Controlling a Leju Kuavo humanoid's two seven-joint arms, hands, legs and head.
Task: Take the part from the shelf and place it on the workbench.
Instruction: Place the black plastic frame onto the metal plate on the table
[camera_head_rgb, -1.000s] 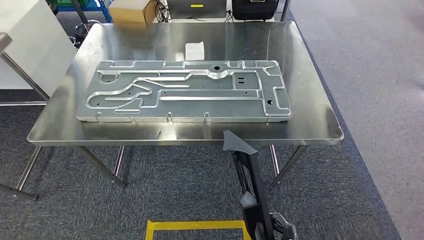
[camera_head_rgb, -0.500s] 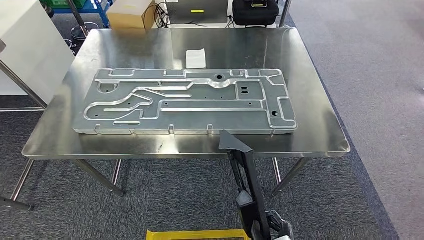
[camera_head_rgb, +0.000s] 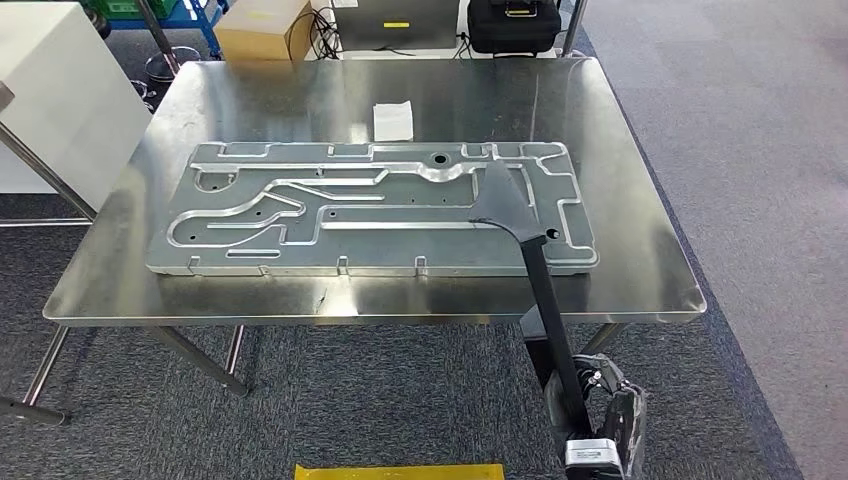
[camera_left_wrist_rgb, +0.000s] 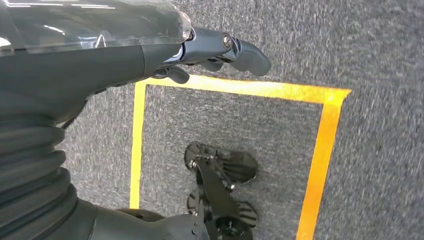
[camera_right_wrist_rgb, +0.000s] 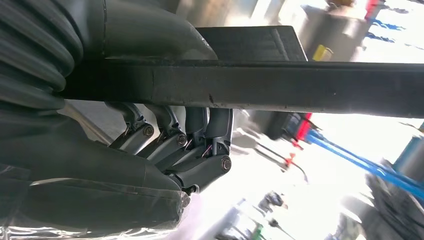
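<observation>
The part is a long black bar (camera_head_rgb: 540, 290) with a wedge-shaped head. My right hand (camera_head_rgb: 605, 425) grips its lower end at the bottom right of the head view, below the table's front edge. The bar slants up and left, and its head lies over the right portion of the large grey metal panel (camera_head_rgb: 370, 210) on the steel workbench (camera_head_rgb: 650, 270); I cannot tell if it touches. In the right wrist view my fingers (camera_right_wrist_rgb: 190, 145) wrap around the bar (camera_right_wrist_rgb: 280, 85). My left hand (camera_left_wrist_rgb: 215, 47) hangs over the carpet holding nothing, its fingers loosely apart.
A white paper slip (camera_head_rgb: 392, 120) lies behind the panel. Beyond the table stand a cardboard box (camera_head_rgb: 262, 30) and a black case (camera_head_rgb: 512, 22), with a white cabinet (camera_head_rgb: 60, 90) at the left. Yellow floor tape (camera_head_rgb: 398, 471) marks the carpet near me.
The bar has swung up and to the right; its head went from over the table's front edge to over the panel. My right hand has come into view, and the camera shifted slightly.
</observation>
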